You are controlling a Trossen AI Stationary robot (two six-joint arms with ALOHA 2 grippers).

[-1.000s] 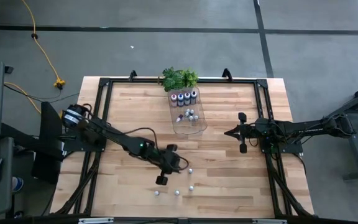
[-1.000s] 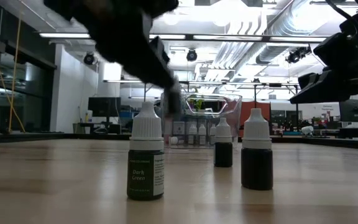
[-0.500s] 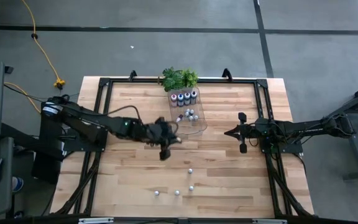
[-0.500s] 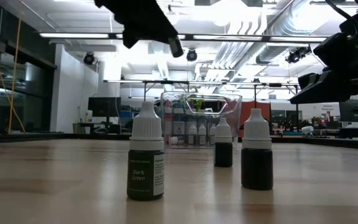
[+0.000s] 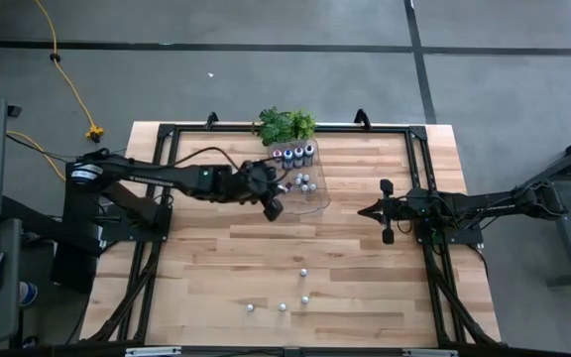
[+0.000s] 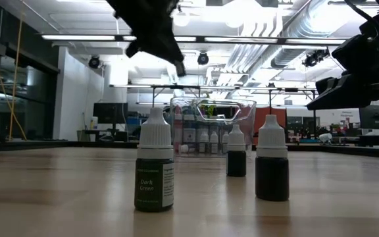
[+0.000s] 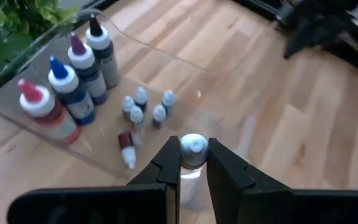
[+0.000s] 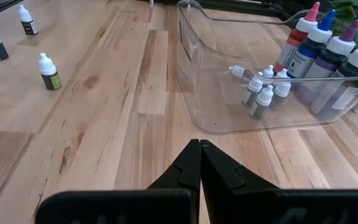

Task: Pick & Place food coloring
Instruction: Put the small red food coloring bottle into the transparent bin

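Small food coloring bottle pinched in left gripper, above tray edge. Early release risks toppling bottles inside. Right gripper closed, empty.

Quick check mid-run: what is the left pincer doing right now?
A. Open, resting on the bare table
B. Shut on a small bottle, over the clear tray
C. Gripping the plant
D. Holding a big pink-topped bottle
B: the left pincer clamps a small bottle just over the clear tray.

The wooden table carries a clear tray, a plant and four small bottles.
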